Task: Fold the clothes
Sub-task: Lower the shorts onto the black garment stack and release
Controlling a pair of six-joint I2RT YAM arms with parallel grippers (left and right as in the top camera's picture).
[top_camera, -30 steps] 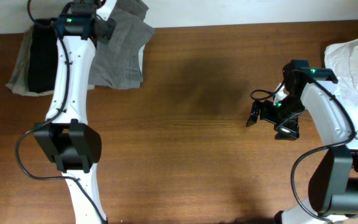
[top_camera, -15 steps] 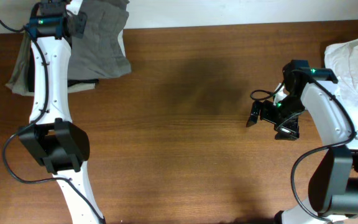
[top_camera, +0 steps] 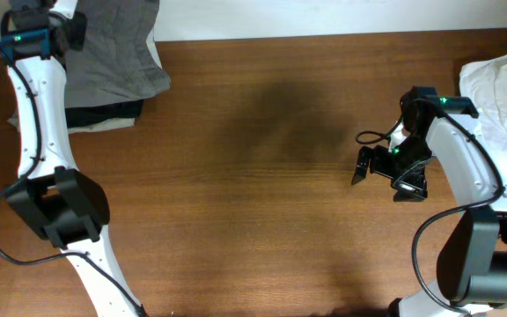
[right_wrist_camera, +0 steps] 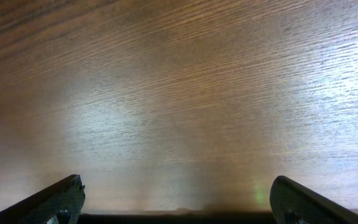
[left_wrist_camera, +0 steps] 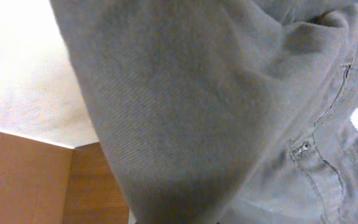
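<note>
There are two robot arms at one brown table [top_camera: 253, 220]. The left gripper [top_camera: 64, 31] is up in the far left corner. Its fingers hide behind cloth, but one pair of grey shorts [top_camera: 113, 57] hangs from it, off the table, so it is holding them tight. In the left wrist view the grey cloth fills most of the picture. It has long seams and one small metal stud [left_wrist_camera: 301, 148].

Under the shorts there is a small pile on the table. It has one black piece [top_camera: 104, 112] and one beige piece [top_camera: 104, 124], with the black one on top. Only their edges peek out.

Far away, at the right edge of the table, lies a heap of white clothes [top_camera: 500, 97]. I cannot tell how many pieces are in it.

The right gripper [top_camera: 385, 176] is near the white heap but does not touch it. Its two fingers are spread wide apart and hold nothing. Only bare wood shows between them.
</note>
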